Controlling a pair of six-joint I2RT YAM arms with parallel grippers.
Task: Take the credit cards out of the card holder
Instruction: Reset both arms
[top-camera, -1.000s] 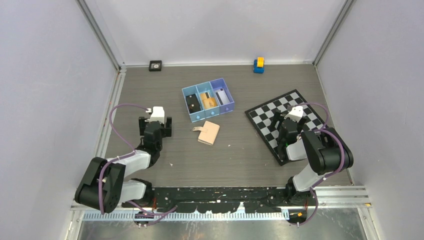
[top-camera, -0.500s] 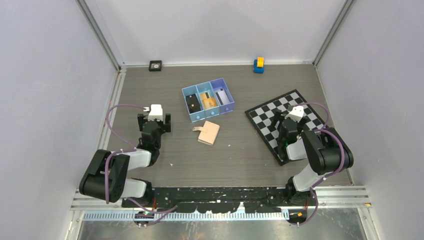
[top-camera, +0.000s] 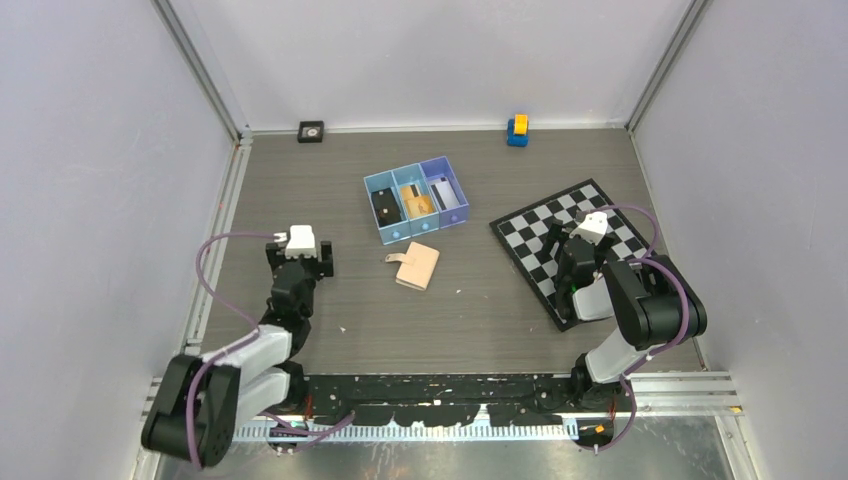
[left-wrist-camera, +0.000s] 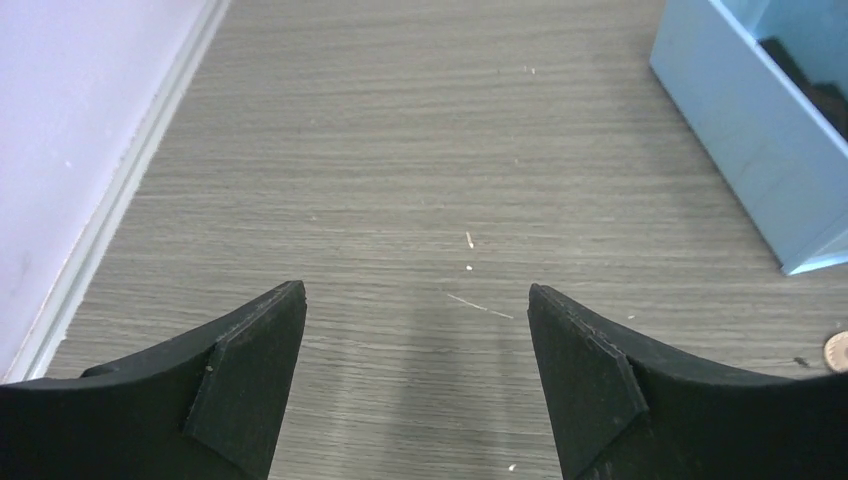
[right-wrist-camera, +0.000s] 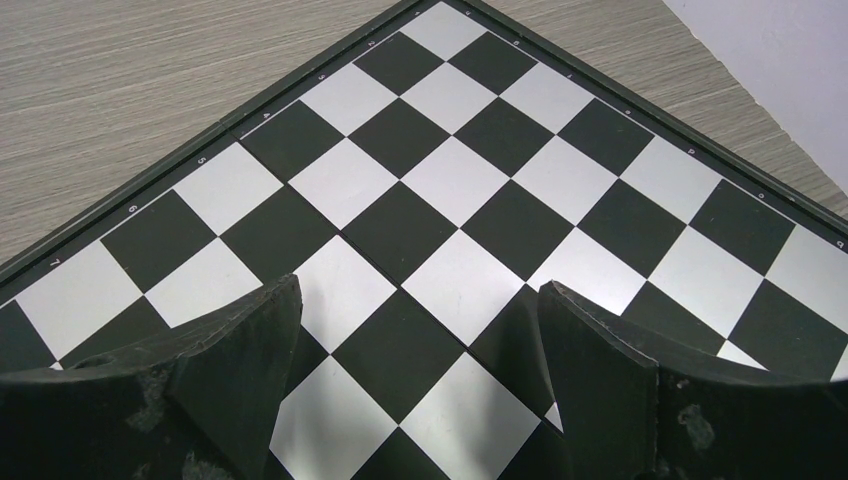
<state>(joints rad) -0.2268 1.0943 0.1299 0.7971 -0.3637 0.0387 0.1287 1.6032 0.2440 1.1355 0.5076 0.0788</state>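
The card holder (top-camera: 418, 267) lies flat near the middle of the table (top-camera: 480, 315), folded over with its snap tab pointing left, just in front of the blue tray (top-camera: 409, 236) and clear of both arms. The tray's three compartments each hold something flat: a black wallet (top-camera: 384, 206) on the left, an orange wallet (top-camera: 417, 205) in the middle and a pale card (top-camera: 441, 192) on the right. The holder is still closed, so nothing shows the task to be at or near its end. Whether any card remains inside the folded holder cannot be told from above. Both arms sit low and well apart from the holder, which reads as a resting pose rather than an approach. The left jaws stand wide apart over bare wood, gripping and touching nothing, with only the tray's near corner and the round end of the holder's snap tab in view at their right. The right jaws are spread as wide, hanging low over the chessboard (right-wrist-camera: 430, 180) on the right side of the table. They are empty too, though their shadow falls on the squares and it is hard to say whether the tips quite clear the board.
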